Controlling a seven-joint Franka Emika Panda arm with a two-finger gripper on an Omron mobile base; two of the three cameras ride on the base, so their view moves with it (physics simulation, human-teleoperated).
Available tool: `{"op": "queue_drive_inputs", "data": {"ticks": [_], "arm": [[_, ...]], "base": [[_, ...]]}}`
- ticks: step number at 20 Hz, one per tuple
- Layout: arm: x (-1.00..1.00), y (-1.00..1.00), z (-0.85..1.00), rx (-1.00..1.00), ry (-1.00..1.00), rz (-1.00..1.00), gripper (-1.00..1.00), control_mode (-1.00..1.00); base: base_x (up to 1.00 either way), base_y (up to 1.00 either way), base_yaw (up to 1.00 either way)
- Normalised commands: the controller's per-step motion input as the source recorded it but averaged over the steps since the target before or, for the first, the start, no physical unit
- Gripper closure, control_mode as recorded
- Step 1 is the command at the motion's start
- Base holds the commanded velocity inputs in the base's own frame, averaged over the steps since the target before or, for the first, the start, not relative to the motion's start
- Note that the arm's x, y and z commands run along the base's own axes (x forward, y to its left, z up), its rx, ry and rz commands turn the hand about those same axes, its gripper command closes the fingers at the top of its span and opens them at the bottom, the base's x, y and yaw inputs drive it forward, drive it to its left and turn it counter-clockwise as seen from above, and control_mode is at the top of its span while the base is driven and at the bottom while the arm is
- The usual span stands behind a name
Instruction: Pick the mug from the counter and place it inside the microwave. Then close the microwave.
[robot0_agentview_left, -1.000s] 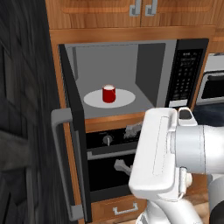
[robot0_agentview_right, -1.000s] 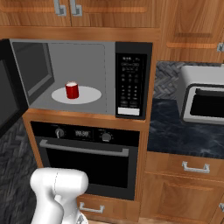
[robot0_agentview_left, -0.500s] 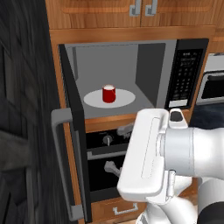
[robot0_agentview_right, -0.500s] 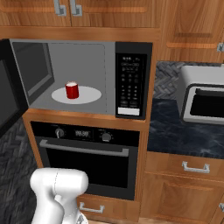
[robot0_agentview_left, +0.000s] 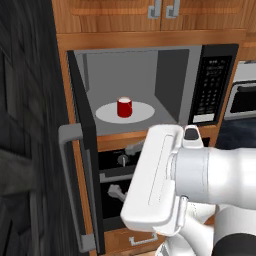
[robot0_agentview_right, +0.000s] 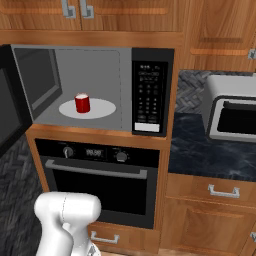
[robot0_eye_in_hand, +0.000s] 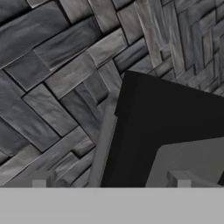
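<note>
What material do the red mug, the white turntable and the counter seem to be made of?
Mug: probably glazed ceramic; solid red outside, white inside, though the rendering leaves it open.
Turntable: smooth matte white disc, perhaps plastic or painted glass; it is opaque, so hard to tell.
Counter: polished stone, likely granite, judging by its dark blue-black speckling.

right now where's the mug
In both base views the mug stands upright on the turntable inside the open microwave, above the oven.
</note>
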Motion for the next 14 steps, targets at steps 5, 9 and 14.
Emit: {"op": "queue_drive_inputs", "data": {"ticks": [5, 9, 14], "arm": [[0.21, 0.2, 0.0, 0.0, 0.0, -0.03, -1.0, -1.0], [0.25, 0.2, 0.0, 0.0, 0.0, -0.03, -1.0, -1.0], [0.12, 0.24, 0.0, 0.0, 0.0, -0.03, -1.0, -1.0]], "base": [[0.0, 0.0, 0.0], [0.0, 0.0, 0.0], [0.0, 0.0, 0.0]]}}
